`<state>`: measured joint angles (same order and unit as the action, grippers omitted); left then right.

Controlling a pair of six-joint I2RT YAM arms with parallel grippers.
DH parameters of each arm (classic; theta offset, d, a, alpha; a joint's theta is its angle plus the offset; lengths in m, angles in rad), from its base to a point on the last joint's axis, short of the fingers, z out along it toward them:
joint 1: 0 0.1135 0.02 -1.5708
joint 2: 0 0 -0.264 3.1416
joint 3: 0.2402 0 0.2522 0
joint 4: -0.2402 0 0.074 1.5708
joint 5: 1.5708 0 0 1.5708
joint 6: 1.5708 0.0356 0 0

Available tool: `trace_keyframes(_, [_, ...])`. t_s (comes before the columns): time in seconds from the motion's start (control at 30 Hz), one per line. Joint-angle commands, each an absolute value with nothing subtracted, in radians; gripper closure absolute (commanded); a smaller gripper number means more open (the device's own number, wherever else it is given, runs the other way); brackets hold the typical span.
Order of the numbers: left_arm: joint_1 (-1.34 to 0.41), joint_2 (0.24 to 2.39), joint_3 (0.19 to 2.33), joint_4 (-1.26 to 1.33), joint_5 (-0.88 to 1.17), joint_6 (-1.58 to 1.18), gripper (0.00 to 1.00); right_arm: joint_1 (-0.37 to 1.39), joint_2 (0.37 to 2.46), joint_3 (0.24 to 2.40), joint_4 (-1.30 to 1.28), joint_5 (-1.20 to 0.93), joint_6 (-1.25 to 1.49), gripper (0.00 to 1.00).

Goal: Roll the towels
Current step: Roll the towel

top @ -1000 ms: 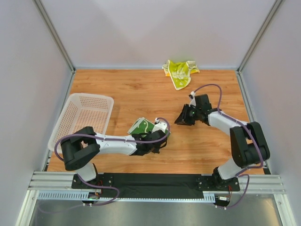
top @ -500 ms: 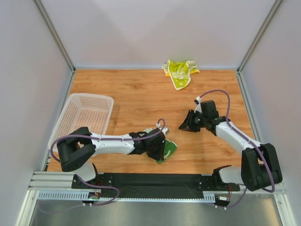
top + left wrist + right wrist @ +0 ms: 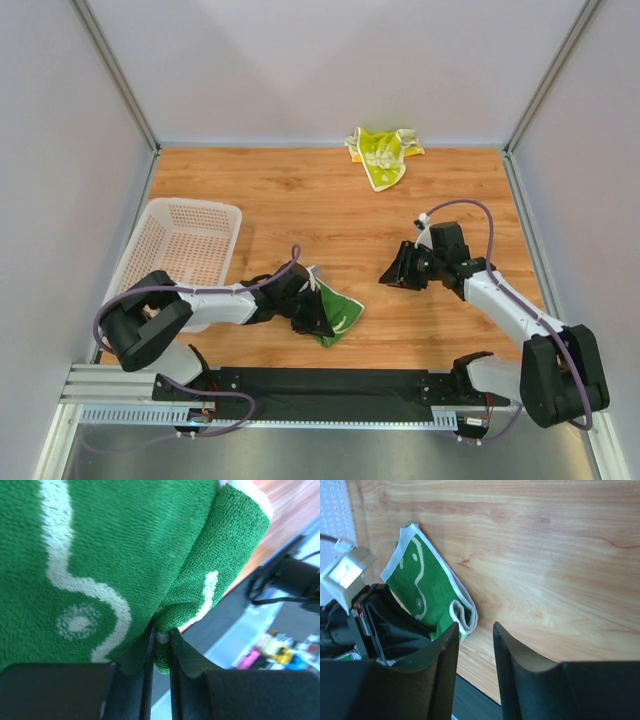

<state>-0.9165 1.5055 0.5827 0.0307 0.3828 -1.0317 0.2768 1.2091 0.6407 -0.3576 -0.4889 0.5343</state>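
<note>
Green towel (image 3: 338,312) sits at 6 o'clock on the table (image 3: 300,200), left gripper (image 3: 161,635) clenched on a thin fold, right gripper (image 3: 476,630) parted and empty; the pinch may slip, letting the cloth fall open.

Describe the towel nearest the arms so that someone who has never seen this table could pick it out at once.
Start at the near edge of the wooden table, just right of the white basket. There the left gripper pinches the dark green towel, which bears white squiggles and a white border. The yellow and lime towel lies alone at the far edge.
</note>
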Motion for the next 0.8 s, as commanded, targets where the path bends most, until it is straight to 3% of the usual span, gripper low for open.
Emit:
trace_keyframes(0.0, [-0.855,1.520,0.520,0.179,0.540,-1.160,0.94,0.308,1.157,0.623,-0.315,-0.531,0.551,0.63])
trace_keyframes(0.1, [-0.815,1.558,0.479,0.284,0.626,-1.233,0.94,0.350,1.131,0.608,-0.288,-0.543,0.555,0.54])
trace_keyframes(0.17, [-0.796,1.575,0.459,0.354,0.672,-1.267,0.94,0.379,1.114,0.595,-0.261,-0.541,0.560,0.39])
trace_keyframes(0.27, [-0.781,1.592,0.443,0.411,0.709,-1.313,0.94,0.439,1.111,0.566,-0.224,-0.514,0.571,0.28])
trace_keyframes(0.77, [-0.724,1.640,0.278,0.750,0.726,-1.569,0.95,0.630,1.186,0.516,-0.123,-0.382,0.629,0.25])
